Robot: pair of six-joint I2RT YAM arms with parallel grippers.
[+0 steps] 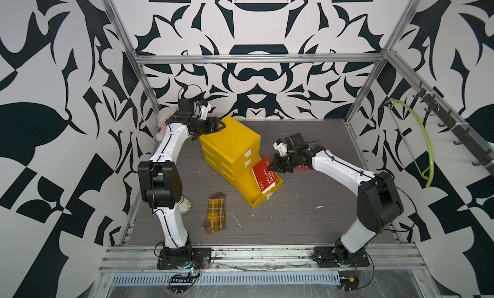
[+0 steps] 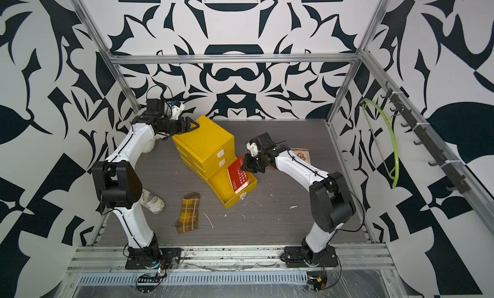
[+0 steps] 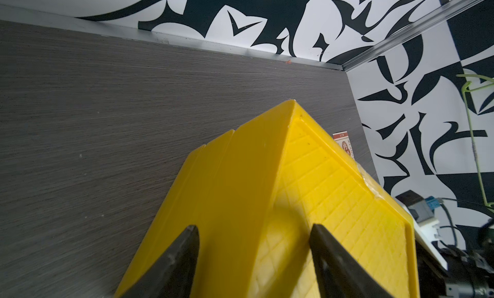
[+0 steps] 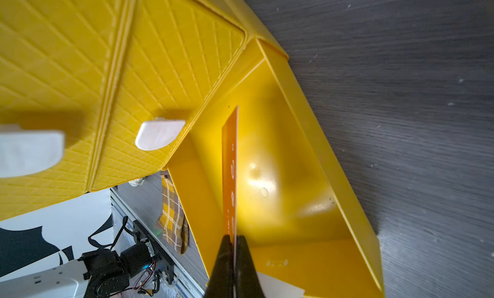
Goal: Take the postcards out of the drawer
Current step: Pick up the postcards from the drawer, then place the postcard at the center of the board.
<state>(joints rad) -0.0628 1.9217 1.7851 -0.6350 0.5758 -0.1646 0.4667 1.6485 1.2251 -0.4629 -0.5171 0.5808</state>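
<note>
Pinching a red postcard (image 1: 264,176) by its top edge, the right hand (image 1: 273,167) is pressing its fingers together on it. The card is standing tilted inside the pulled-out bottom drawer (image 1: 246,185) of the yellow cabinet (image 1: 230,139), lower end down in the drawer and the hand right above. A cream postcard (image 2: 303,155) is lying flat on the surface (image 1: 307,216) behind the right arm. The left hand (image 1: 219,125) is hanging spread wide at the cabinet's back top corner.
</note>
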